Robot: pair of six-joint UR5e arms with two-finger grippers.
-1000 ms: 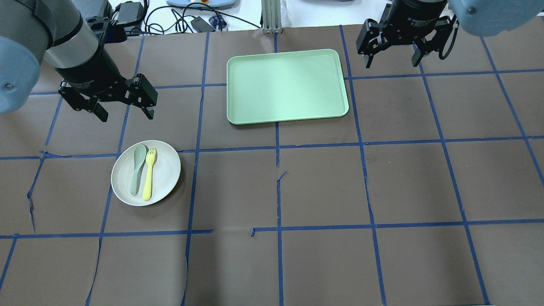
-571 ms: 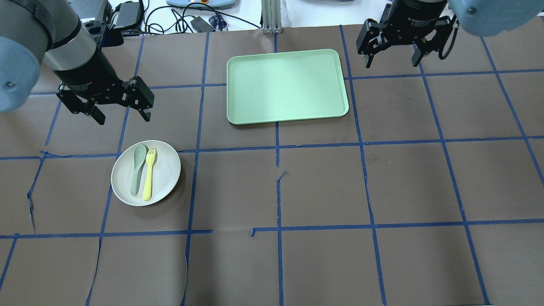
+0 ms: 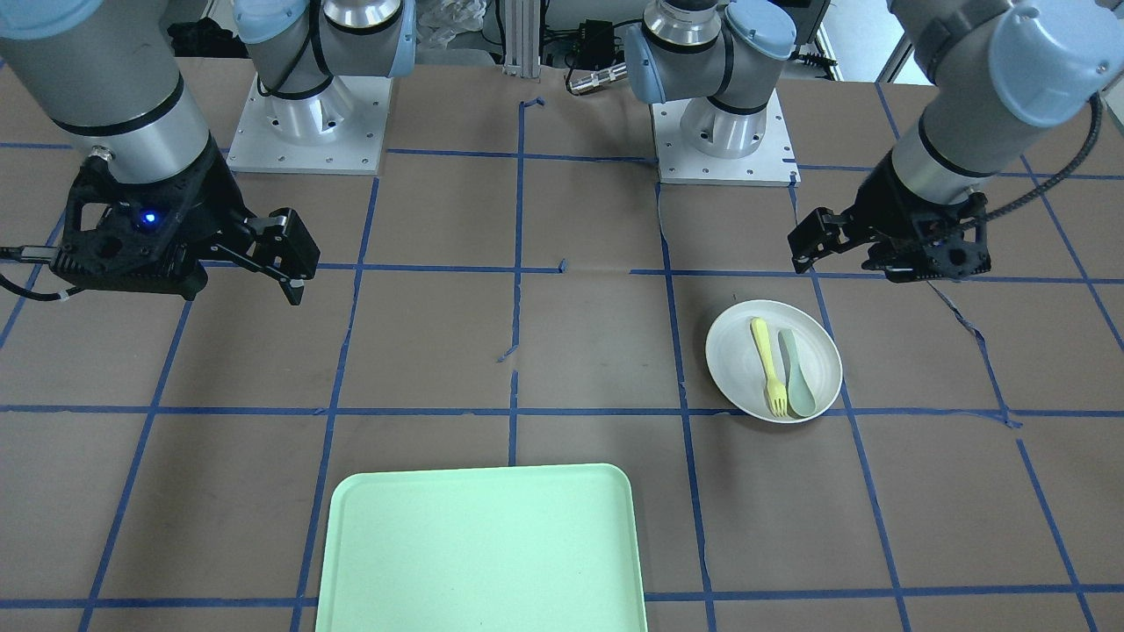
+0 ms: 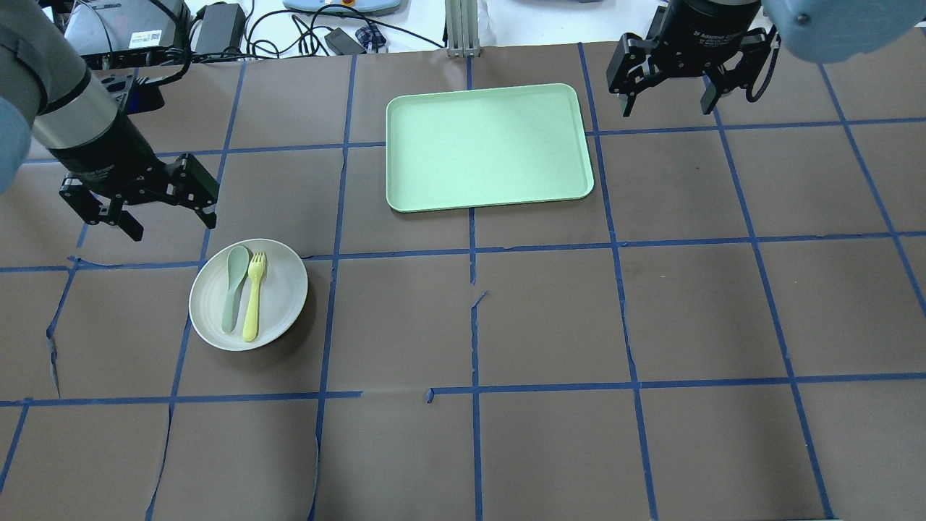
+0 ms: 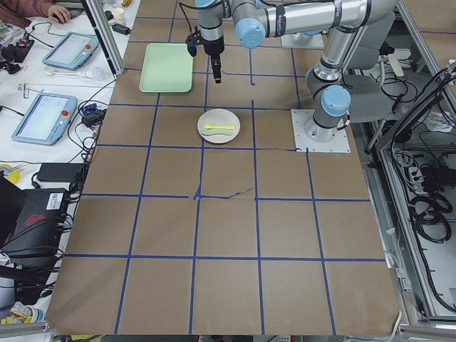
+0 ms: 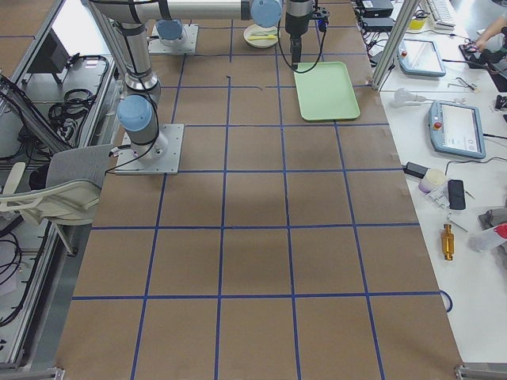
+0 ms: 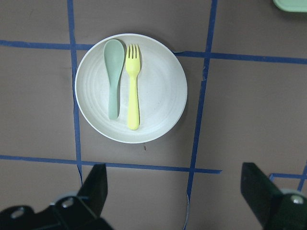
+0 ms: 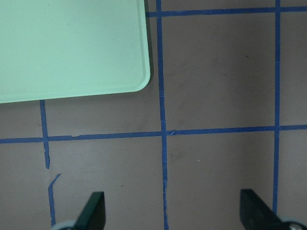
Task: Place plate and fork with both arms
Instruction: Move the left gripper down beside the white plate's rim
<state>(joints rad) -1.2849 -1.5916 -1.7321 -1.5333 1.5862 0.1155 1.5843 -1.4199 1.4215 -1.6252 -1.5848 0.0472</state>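
Observation:
The off-white plate [image 4: 286, 289] lies on the brown table at the left. The yellow fork [image 4: 253, 297] lies on it, tines towards the far side. My left gripper [image 4: 173, 226] is open and empty. It hovers just beyond the plate's far-left rim without touching it. In the left wrist view the plate [image 7: 160, 91] and fork [image 7: 133, 88] lie ahead of the open fingers [image 7: 96, 184]. My right gripper [image 4: 665, 108] is open and empty at the far right, beside the tray's right edge.
A grey-green spoon [image 4: 234, 288] lies on the plate beside the fork. A mint-green tray [image 4: 488, 145] sits far centre and shows nothing on it; its corner shows in the right wrist view [image 8: 72, 48]. Cables and boxes lie beyond the table's far edge.
My left gripper has moved left and slightly nearer, from beyond the plate's far rim to beyond its far-left rim. The right arm, plate and fork have not moved.

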